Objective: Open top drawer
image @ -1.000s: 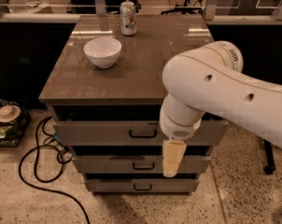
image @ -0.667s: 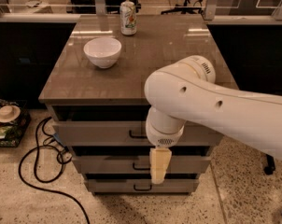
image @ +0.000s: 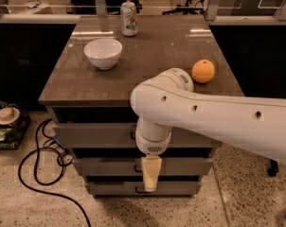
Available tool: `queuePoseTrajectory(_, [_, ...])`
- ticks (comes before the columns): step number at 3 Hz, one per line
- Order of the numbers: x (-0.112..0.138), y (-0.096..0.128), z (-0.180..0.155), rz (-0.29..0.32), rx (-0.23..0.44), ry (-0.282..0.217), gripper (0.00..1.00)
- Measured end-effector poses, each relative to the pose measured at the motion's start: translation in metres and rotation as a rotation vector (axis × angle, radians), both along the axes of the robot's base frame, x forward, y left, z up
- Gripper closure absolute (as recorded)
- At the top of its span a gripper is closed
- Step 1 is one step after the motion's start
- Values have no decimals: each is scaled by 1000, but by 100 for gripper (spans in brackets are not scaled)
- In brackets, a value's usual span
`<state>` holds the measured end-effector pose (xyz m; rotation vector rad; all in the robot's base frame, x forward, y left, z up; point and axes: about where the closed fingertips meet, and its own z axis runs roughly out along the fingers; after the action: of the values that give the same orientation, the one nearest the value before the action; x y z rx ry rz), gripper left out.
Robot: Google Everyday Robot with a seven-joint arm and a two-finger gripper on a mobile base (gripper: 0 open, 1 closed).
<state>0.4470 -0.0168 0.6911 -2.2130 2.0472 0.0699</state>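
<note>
My gripper (image: 151, 173) hung pointing down in front of the middle drawer (image: 190, 166), its tip level with the bottom drawer (image: 112, 188), so it was lower than the job needed. I could not tell whether it was apart or together. The top drawer (image: 93, 135) sat directly under the tabletop (image: 166, 46) and, by my reading, was not yet pulled out. Only the left end of its black handle (image: 132, 135) showed beside my arm (image: 204, 117); the rest was hidden.

I judged the drawer rigid and fairly heavy, so it would want a straight, level pull outward. The handle was the one place to hold. It looked small, hard and probably smooth, so it called for a firm clamp at the bar's middle. The bowl (image: 103, 52), can (image: 129, 17) and orange (image: 203, 71) on top could shake if I jerked.
</note>
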Motion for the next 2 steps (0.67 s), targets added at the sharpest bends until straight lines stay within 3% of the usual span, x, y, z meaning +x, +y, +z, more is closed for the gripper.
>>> queuePoseTrajectory(2, [3,10,-20,40,-63,60,0])
